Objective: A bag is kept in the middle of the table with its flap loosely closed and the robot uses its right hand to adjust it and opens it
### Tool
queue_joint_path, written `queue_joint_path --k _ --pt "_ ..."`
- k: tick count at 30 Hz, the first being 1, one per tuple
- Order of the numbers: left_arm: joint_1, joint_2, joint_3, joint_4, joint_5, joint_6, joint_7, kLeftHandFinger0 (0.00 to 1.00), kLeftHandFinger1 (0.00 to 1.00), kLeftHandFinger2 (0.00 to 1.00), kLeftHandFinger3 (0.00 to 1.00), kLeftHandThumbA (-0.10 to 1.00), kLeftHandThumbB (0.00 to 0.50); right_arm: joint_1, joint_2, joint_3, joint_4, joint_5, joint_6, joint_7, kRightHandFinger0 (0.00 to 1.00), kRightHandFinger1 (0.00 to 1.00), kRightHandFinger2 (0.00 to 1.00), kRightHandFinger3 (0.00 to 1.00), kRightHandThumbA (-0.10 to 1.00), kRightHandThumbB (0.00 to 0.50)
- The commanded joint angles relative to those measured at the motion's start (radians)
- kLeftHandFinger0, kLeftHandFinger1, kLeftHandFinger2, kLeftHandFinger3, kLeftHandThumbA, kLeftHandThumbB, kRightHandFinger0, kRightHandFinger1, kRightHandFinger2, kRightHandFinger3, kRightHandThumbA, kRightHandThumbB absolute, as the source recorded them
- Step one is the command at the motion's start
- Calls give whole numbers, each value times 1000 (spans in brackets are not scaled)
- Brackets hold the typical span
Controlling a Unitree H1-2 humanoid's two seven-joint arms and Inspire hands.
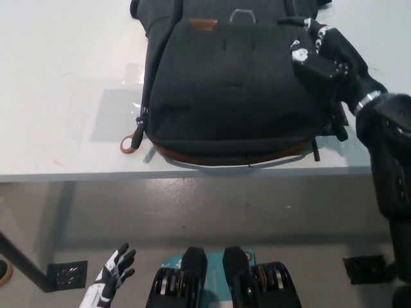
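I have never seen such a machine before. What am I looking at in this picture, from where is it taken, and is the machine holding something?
This is a humanoid robot, seen from a camera on its own head looking steeply down. A white table carries a dark grey bag with a brown label, a metal ring on its flap, and a zipper pull hanging at its left edge. The black right hand rests against the bag's upper right corner; whether its fingers grip anything cannot be seen. The white left hand hangs low beside the table, open and holding nothing.
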Motion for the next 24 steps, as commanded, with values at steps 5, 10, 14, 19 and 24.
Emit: queue_joint_path --k 5,10,14,19,24 --pt "-79 5 24 -27 -12 5 3 1000 1000 1000 1000 1000 15 85 9 17 -419 -47 23 -54 2 373 617 661 -100 95" --pt "-76 3 19 -17 12 0 5 1000 1000 1000 1000 1000 6 154 17 16 -565 -11 53 -47 0 330 531 610 -100 114" --pt "-82 5 21 -3 22 -2 8 1000 1000 1000 1000 1000 23 219 11 32 -642 -27 30 -39 0 264 466 586 -100 112" --pt "-68 12 24 5 4 -10 -1 1000 1000 1000 1000 1000 12 338 -19 121 -704 -167 -64 -29 28 394 655 746 -100 130" --pt "-81 16 21 14 21 -14 -1 1000 1000 1000 1000 1000 39 440 -14 186 -713 -246 -111 -44 123 493 757 785 -100 138"
